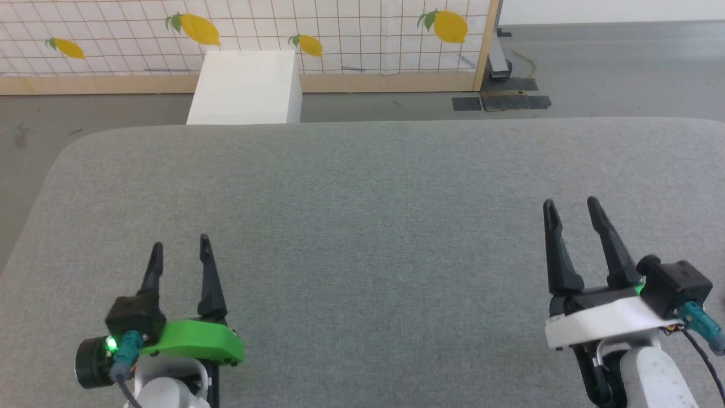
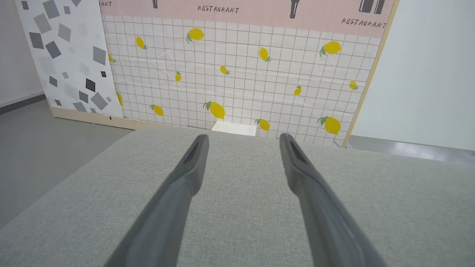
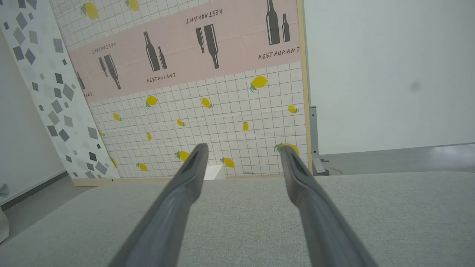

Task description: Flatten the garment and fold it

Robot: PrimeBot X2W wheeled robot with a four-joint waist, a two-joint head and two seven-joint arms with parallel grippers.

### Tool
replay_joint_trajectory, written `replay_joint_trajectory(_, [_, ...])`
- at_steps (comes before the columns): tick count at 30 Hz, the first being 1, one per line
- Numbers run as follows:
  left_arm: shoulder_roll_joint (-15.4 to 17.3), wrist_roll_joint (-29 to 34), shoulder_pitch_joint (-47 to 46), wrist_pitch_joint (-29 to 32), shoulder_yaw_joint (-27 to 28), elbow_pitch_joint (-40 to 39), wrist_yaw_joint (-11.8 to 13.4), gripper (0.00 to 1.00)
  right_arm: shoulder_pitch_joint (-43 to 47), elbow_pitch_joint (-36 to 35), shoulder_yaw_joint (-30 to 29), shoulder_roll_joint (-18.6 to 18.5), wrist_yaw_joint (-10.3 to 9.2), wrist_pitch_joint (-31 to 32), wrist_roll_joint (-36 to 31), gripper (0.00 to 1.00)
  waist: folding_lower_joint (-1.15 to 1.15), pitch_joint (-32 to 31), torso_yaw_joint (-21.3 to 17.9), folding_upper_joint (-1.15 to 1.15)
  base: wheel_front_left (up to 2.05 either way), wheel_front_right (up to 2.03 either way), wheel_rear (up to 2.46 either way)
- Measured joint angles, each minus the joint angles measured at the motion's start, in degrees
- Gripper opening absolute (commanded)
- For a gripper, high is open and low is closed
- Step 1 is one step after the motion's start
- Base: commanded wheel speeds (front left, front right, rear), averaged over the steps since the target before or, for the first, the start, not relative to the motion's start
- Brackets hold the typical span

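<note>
Left end effector [image 1: 180, 242] fingers apart, near grey table [image 1: 362, 187] left edge, right end effector [image 1: 571, 202] fingers apart, wide tabletop between

The only readable word anywhere is "RESTAURANT", in dark capitals on the pink strip [image 2: 259, 13] across the top of the lemon-tiled backdrop panel [image 2: 241, 74]. The left wrist view has it twice along the top edge, middle and upper right, plus a cut-off "ANT" at the upper left. In the right wrist view it sits by the bottle silhouettes [image 3: 209, 42] in the upper half, and two copies there look flipped upside down. Nothing else is legible.
</note>
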Motion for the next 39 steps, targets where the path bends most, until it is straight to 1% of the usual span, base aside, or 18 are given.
replay_joint_trajectory(4, [-0.1, 1.7, 0.2, 0.0, -1.1, 0.3, 0.4, 1.0, 1.3, 0.7, -0.2, 0.0, 0.0, 0.0, -1.8, 1.0, 0.0, -0.4, 0.4, 0.0, 0.0, 0.0, 0.0])
replay_joint_trajectory(9, [-0.2, 1.8, 0.6, 0.0, -2.1, 0.7, 0.3, 1.0, 2.3, 3.1, -0.6, 0.0, 0.0, 0.0, -2.8, 1.0, 0.0, -0.4, 0.5, 0.0, 0.0, 0.0, 0.0])
replay_joint_trajectory(13, [-0.2, 1.8, 0.7, 0.0, -2.3, 1.2, 0.0, 1.0, 2.4, 5.5, -1.0, 0.0, 0.0, 0.0, -3.1, 1.0, 0.0, -0.3, 0.4, 0.0, 0.0, 0.0, 0.0])
replay_joint_trajectory(20, [-0.3, 1.2, 1.5, 0.0, -2.1, 2.3, -0.7, 1.0, 2.4, 7.7, -0.9, 0.0, 0.0, 0.0, -3.2, 1.0, 0.0, -0.3, 0.2, 0.0, 0.0, 0.0, 0.0])
replay_joint_trajectory(30, [-0.3, 0.6, 1.5, 0.0, -2.1, 3.5, -1.1, 1.0, 2.3, 8.3, -0.8, 0.0, 0.0, 0.0, -2.7, 1.0, 0.0, -0.1, 0.2, 0.0, 0.0, 0.0, 0.0])
replay_joint_trajectory(31, [-0.3, 0.5, 1.5, 0.0, -2.1, 3.6, -1.3, 0.0, 2.3, 8.5, -0.8, 0.0, 0.0, 0.0, -2.6, 0.0, 0.0, -0.1, 0.2, 0.0, 0.0, 0.0, 0.0])
replay_joint_trajectory(39, [-0.3, 0.5, 1.5, 0.3, -2.1, 3.5, -1.2, 0.0, 2.3, 8.3, -0.9, 0.0, 0.0, 0.3, -2.8, 0.0, 0.0, -0.2, 0.3, 0.0, 0.0, 0.0, 0.0])
